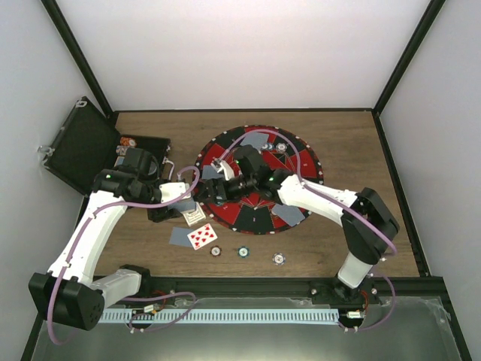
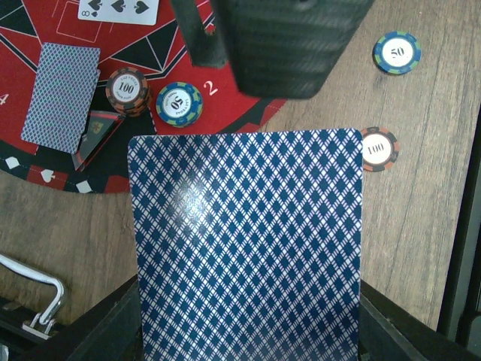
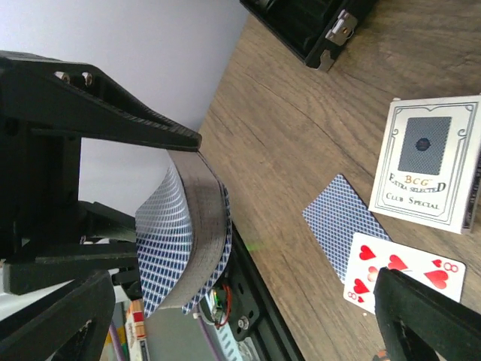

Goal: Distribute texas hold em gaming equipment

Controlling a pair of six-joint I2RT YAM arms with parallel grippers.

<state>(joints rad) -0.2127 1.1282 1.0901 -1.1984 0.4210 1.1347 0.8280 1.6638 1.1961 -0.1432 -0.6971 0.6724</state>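
Note:
My left gripper (image 1: pixel 183 194) is shut on a deck of blue-backed cards (image 2: pixel 244 248), held above the table by the mat's left edge. In the right wrist view the deck (image 3: pixel 188 233) is bowed. My right gripper (image 1: pixel 216 189) is open, its fingers (image 3: pixel 428 316) still short of the deck. A face-down card (image 1: pixel 180 237) and a face-up eight of hearts (image 1: pixel 201 235) lie on the wood. Three chips (image 1: pixel 243 252) lie near the front edge. Two chips (image 2: pixel 179 104) and a face-down card (image 2: pixel 60 98) lie on the mat.
The round red-and-black mat (image 1: pixel 297 162) carries more cards. A white card box (image 1: pixel 194 216) lies left of it. The open black case (image 1: pixel 79 147) stands at the far left with its tray (image 1: pixel 146 147) of chips. A metal latch (image 2: pixel 41 301) is close under my left wrist.

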